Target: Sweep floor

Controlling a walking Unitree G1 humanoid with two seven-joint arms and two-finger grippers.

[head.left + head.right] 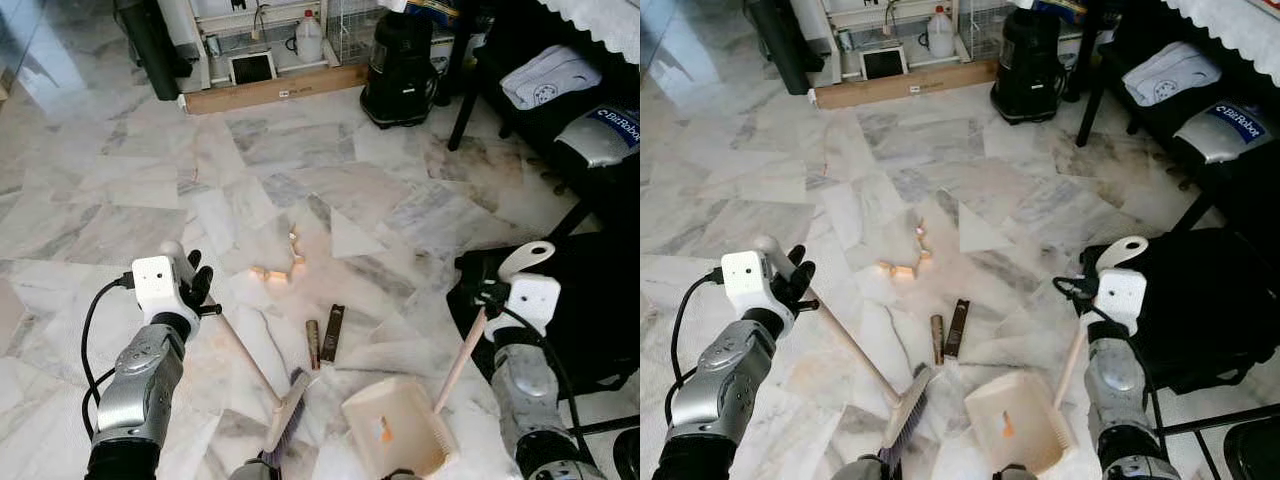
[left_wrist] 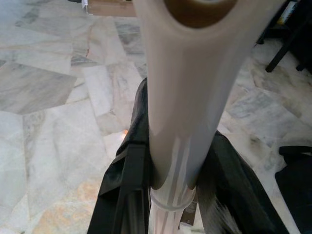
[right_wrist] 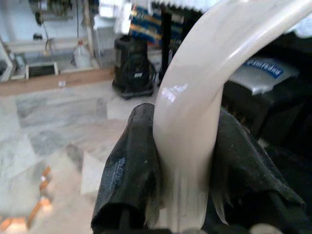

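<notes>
Surroundings: white-grey marble floor (image 1: pixel 120 180). Black vacuum-like appliance (image 1: pixel 400 65) and long flat cardboard box (image 1: pixel 275 88) stand far ahead by the wall. Black-framed bench (image 1: pixel 560 110) with white bundles runs along my right; a black bag (image 1: pixel 590 300) lies on the floor just beside my right arm.

Debris: small tan wooden blocks (image 1: pixel 280 265) lie ahead of the broom; a dark flat bar (image 1: pixel 332 332) and a short brown stick (image 1: pixel 312 343) lie between them and the pan.

Left pincer (image 1: pixel 195 285): raised, closed around the pale broom handle (image 1: pixel 245 360), confirmed in the left wrist view. The handle slopes down to the dark-bristled broom head (image 1: pixel 290 410) resting on the floor.

Right pincer (image 3: pixel 185 195): clamped on the cream curved dustpan handle (image 1: pixel 525 258). Cream plastic dustpan (image 1: pixel 395 425) sits on the floor just right of the broom head, with a small orange scrap inside.

Hard to see: my right fingertips are hidden in the eye views.
</notes>
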